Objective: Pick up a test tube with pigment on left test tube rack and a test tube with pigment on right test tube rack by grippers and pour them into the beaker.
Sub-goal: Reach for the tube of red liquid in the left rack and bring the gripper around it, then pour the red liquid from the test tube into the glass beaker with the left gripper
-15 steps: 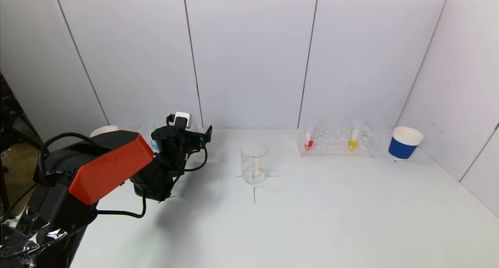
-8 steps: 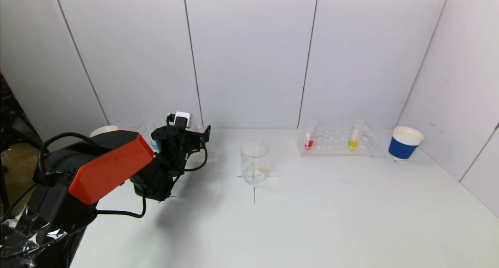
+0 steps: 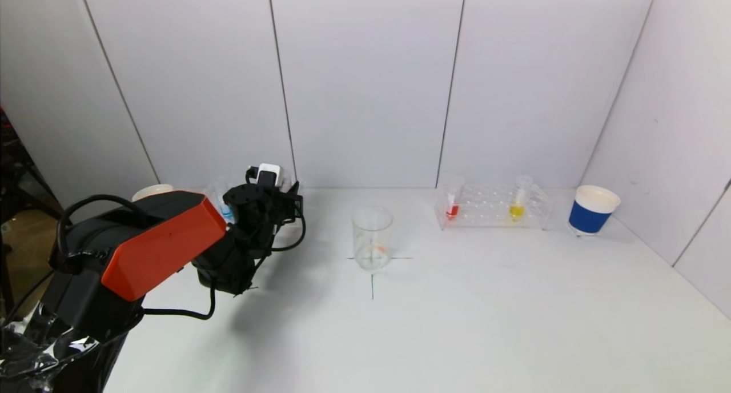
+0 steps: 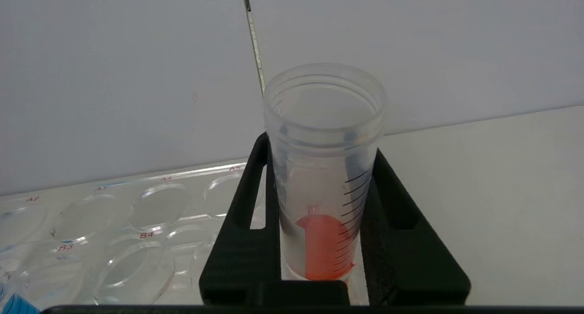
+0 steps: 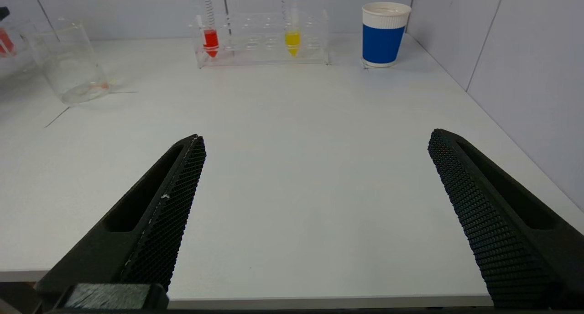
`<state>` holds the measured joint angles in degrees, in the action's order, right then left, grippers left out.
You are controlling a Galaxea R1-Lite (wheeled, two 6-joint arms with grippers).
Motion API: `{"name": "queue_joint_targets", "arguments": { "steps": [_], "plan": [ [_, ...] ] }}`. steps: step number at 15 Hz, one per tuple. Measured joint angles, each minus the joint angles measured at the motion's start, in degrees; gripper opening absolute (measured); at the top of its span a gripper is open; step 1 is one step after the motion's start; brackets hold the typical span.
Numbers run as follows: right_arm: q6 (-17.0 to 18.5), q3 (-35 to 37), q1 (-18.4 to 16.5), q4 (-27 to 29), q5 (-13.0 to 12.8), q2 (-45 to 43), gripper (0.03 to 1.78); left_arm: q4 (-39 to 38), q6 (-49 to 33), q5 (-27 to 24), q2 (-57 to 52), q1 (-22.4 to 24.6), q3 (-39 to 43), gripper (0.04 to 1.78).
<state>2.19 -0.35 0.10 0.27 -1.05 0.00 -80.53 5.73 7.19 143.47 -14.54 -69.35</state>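
The left pincer (image 4: 321,241) is clenched around the red-pigment test tube (image 4: 325,177), which stands upright in the left test tube rack (image 4: 137,222). The right pincer (image 5: 315,204) is spread wide over the near worktop (image 5: 296,122), well apart from the beaker (image 5: 68,63) and right test tube rack (image 5: 262,38).

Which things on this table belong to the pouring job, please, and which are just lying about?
For the job:
- orange tube, clamped in the left gripper
- left rack
- right rack, with red tube and yellow tube
- beaker
- right gripper, open

Lying about:
- blue cup
- white cup
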Motion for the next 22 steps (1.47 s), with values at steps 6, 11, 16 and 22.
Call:
{"name": "queue_joint_targets", "arguments": {
  "steps": [6,11,16,22],
  "plan": [
    [0.00,0.00,-0.07,-0.02,0.01,0.00,1.77,0.00,0.05,0.09,0.05,0.05,-0.24,0.50],
    [0.00,0.00,-0.07,0.00,0.01,0.00,1.77,-0.06,0.02,0.11,0.00,0.05,-0.33,0.50],
    [0.00,0.00,-0.05,0.00,0.01,0.00,1.77,0.40,0.02,0.18,-1.05,0.05,-0.30,0.50],
    [0.00,0.00,-0.02,0.00,0.00,0.00,1.77,2.74,-0.09,0.24,-4.63,0.29,-0.16,0.50]
  ]
}}
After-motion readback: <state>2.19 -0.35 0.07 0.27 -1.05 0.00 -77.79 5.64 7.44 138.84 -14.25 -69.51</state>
